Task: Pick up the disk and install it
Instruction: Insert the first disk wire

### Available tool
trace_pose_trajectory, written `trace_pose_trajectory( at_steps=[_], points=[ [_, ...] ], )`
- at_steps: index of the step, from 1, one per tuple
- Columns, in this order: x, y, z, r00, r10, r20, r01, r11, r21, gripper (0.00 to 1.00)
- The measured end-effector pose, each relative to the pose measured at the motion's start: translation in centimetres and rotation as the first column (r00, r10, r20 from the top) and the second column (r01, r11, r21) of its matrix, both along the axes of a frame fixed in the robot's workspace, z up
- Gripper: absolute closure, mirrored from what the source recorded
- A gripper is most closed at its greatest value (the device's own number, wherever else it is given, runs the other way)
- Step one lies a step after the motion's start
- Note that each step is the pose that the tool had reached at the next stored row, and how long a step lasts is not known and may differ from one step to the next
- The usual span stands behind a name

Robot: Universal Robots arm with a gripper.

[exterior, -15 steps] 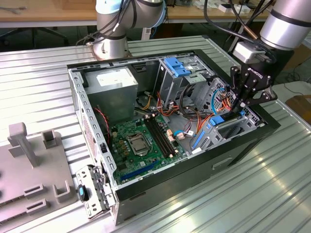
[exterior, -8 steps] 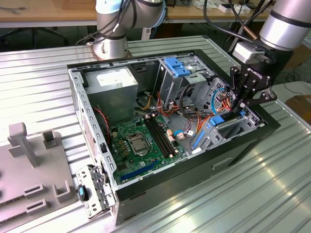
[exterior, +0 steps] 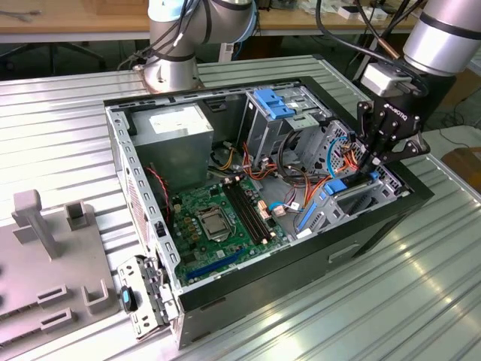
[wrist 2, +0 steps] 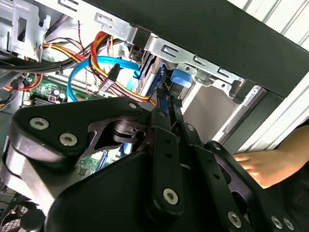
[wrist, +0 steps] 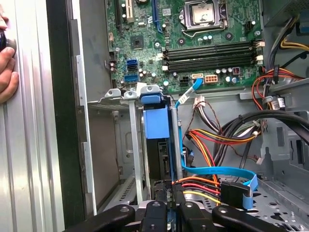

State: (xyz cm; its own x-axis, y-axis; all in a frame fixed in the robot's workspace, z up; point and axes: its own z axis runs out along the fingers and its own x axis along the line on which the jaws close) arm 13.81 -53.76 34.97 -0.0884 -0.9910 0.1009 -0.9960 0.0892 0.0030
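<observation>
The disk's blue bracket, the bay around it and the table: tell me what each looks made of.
Blue bracket of the disk: apparently plastic, by its uniform matte blue and moulded rounded tab. Bay: bare sheet metal, likely steel, by its dull silver sheen and folded, punched edges. Table: ribbed metal, probably aluminium, by its bright, reflective grooves.

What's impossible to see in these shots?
- The disk stands edge-on in the first wrist view, so its label is hidden.
- How deep it sits: in the exterior view the gripper stands in front.
- Whose hand: cut off by the first wrist view's edge.
</observation>
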Motion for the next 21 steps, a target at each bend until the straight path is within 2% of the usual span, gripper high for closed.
trace_pose_trajectory(
  at_steps=[3,9,21],
  points=[
    [0.00,-0.17,0.00,1.0000,0.001,-0.0001,-0.001,1.0000,0.0001,0.83],
    [-0.11,-0.18,-0.11,0.9997,0.024,0.0000,-0.024,0.9997,-0.0001,0.83],
    [-0.12,-0.17,-0.44,0.9997,0.024,0.0000,-0.024,0.9997,-0.0001,0.83]
  ],
)
